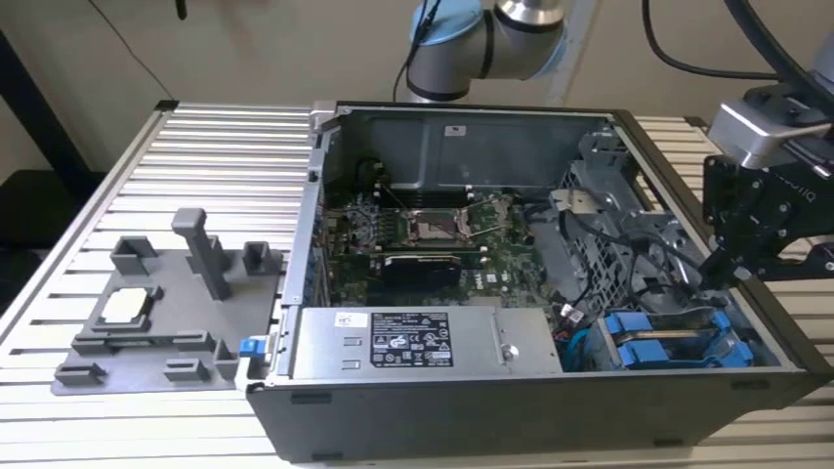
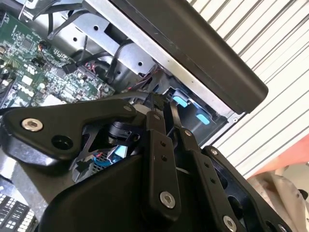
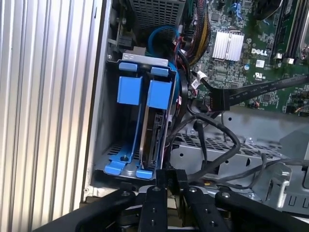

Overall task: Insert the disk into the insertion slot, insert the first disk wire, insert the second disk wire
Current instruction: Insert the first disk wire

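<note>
So the disk, a flat silver-grey hard drive clipped in a bright blue plastic frame, is sitting on edge down in the insertion slot, the narrow bay of the grey sheet-metal drive cage. A second blue-tabbed carrier is just beside it.

The black gripper hangs close over the cage, at the exterior view's right side of the open dark computer case. Jaws look drawn narrow, pretty much together; can't tell if anything's pinched between them.

Loose black cables snake just beside the disk. A black connector on a flat cable lies near the green motherboard.

The grey plastic fixture tray sits on the slatted metal worktop, outside the case.
</note>
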`<state>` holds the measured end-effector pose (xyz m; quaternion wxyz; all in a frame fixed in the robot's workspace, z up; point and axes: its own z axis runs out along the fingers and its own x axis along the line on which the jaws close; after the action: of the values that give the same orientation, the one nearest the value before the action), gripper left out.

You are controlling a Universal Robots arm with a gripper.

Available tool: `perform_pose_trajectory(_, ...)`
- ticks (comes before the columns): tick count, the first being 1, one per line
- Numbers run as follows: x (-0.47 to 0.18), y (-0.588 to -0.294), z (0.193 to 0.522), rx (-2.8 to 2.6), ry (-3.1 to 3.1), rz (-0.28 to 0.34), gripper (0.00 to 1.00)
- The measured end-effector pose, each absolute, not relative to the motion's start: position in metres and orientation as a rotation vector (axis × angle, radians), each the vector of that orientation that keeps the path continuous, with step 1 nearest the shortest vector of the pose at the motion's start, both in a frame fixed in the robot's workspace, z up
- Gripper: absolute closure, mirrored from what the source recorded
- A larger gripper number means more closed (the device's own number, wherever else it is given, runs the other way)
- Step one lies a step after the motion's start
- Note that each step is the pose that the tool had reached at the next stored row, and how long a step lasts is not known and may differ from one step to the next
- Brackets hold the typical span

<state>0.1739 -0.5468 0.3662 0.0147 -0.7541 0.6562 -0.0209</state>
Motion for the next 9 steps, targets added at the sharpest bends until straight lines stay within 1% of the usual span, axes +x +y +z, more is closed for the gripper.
perform_pose_trajectory(9,0.17,-0.5532,0.3647,-2.326,2.067,-0.066,0.81)
